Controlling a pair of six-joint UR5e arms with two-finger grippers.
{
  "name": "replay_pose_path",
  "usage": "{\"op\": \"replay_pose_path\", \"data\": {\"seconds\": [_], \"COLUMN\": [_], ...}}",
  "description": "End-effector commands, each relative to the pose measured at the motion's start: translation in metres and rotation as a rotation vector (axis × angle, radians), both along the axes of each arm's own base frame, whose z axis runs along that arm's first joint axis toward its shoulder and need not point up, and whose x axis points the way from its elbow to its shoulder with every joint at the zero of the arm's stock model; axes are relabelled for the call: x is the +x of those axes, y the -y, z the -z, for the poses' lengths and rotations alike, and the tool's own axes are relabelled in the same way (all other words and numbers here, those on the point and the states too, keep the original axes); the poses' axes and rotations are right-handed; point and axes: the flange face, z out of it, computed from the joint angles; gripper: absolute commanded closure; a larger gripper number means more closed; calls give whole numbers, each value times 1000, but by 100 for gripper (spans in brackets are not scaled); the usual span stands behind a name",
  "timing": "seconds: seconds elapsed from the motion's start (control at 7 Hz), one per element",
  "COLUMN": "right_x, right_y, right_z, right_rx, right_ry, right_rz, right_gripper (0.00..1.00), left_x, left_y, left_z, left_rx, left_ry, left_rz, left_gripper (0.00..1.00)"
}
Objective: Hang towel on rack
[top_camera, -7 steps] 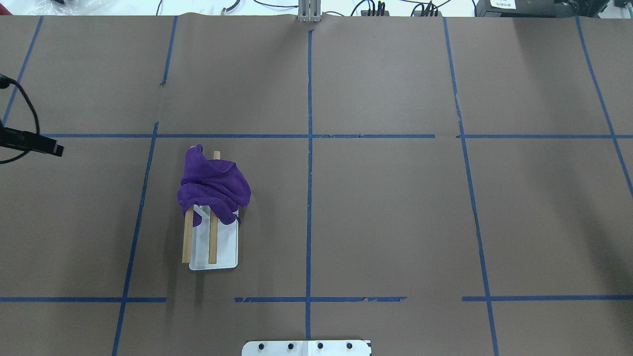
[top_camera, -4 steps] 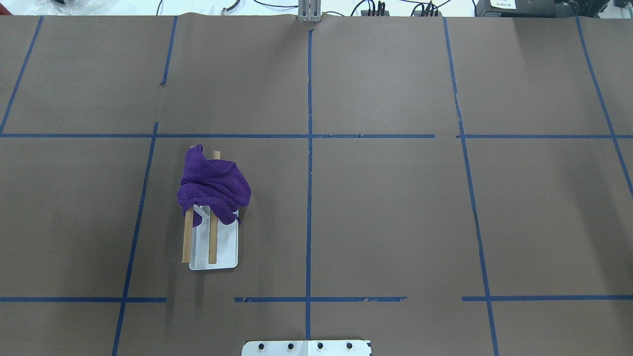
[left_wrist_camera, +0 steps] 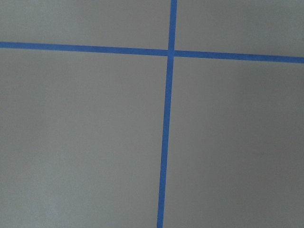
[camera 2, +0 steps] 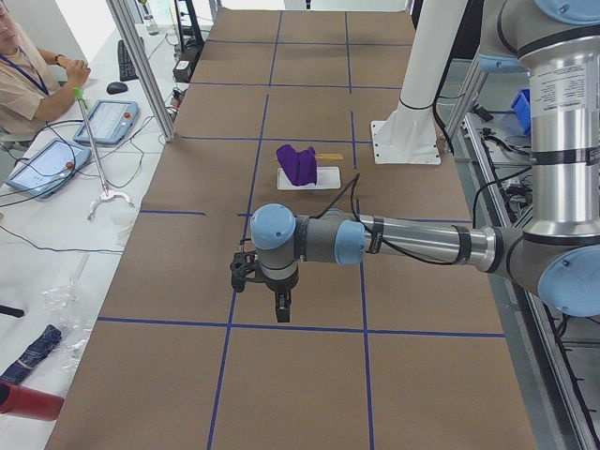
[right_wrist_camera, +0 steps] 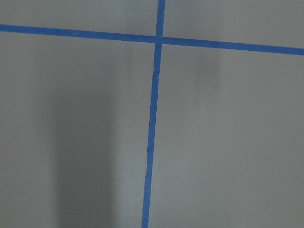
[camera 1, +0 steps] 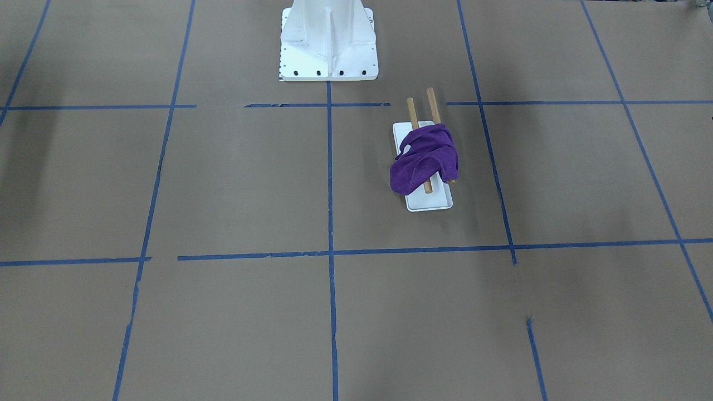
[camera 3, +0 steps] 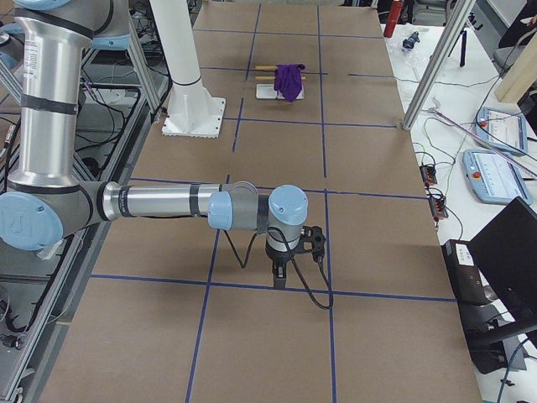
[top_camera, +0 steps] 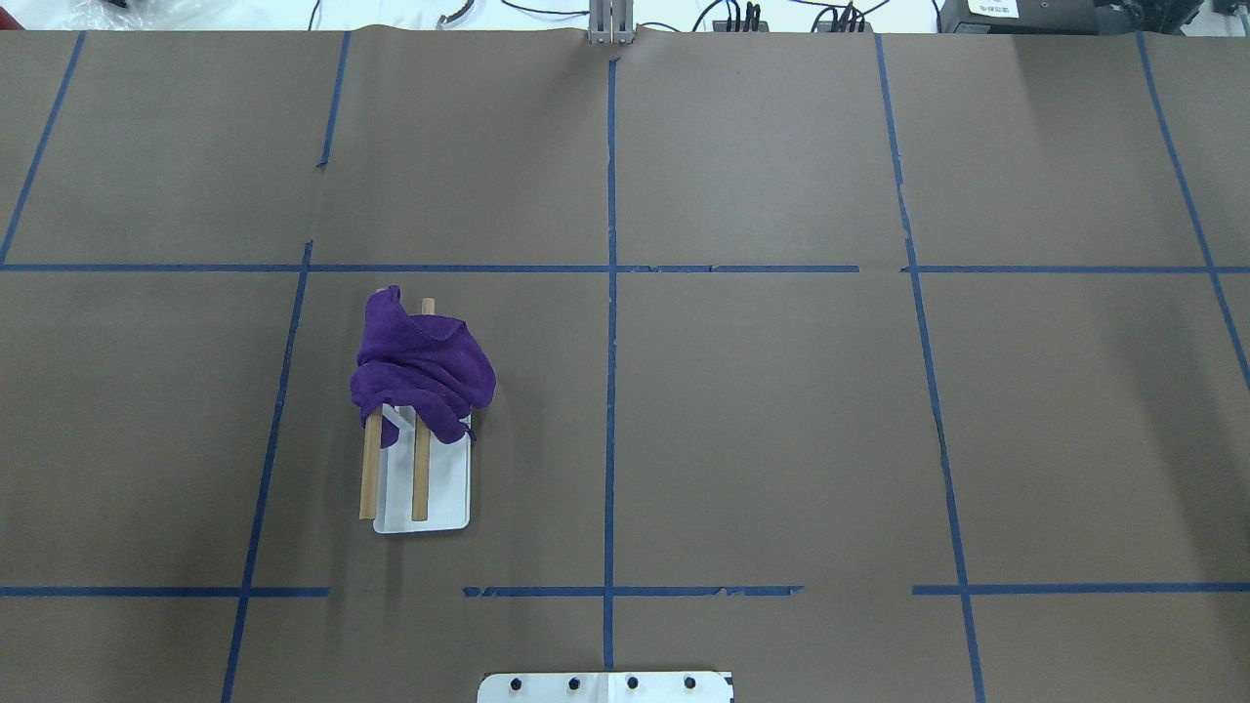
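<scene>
The purple towel [top_camera: 420, 366] lies bunched over the far ends of the rack's two brown dowels [top_camera: 420, 478]. The rack's white base [top_camera: 447, 488] stands left of the table's middle. Towel [camera 1: 426, 159] and base [camera 1: 429, 203] also show in the front view. Both grippers are far from the rack and show only in the side views. My left gripper [camera 2: 282, 315] points down over the brown table near its left end. My right gripper [camera 3: 279, 280] points down near the right end. I cannot tell whether either is open or shut. Both wrist views show only brown paper and blue tape.
The large white pedestal [camera 1: 328, 44] stands at the robot's edge of the table, its foot [top_camera: 605, 686] just in the overhead view. Blue tape lines [top_camera: 610, 293] grid the brown paper. An operator [camera 2: 23, 80] and tablets [camera 2: 105, 120] are beside the table's far edge.
A black part of my left arm that showed at the overhead view's left edge one second ago has left that view. Towel and rack have not moved.
</scene>
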Motion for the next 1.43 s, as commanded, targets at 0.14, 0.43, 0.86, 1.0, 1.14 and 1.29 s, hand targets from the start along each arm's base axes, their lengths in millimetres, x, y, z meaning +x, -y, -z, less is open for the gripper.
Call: {"op": "replay_pose_path", "data": {"seconds": [0.14, 0.43, 0.86, 1.0, 1.14, 1.29], "right_x": [0, 0, 0, 0, -1, 0], "right_y": [7, 9, 9, 9, 9, 9], "right_z": [6, 9, 8, 8, 8, 7], "right_rx": [11, 18, 16, 14, 14, 11], "right_ry": [-2, 0, 1, 1, 1, 1], "right_rz": [-5, -3, -5, -5, -3, -6], "right_gripper": [0, 0, 0, 0, 0, 0], "left_x": [-2, -2, -1, -2, -2, -1], "left_y": [-2, -2, 4, 4, 3, 3], "left_z": [-3, -1, 8, 5, 2, 1], "left_rx": [71, 76, 100, 94, 87, 83], "left_ry": [-3, 0, 2, 2, 2, 2], "left_rz": [-80, -80, -83, -81, -80, -81], "left_gripper": [0, 0, 0, 0, 0, 0]}}
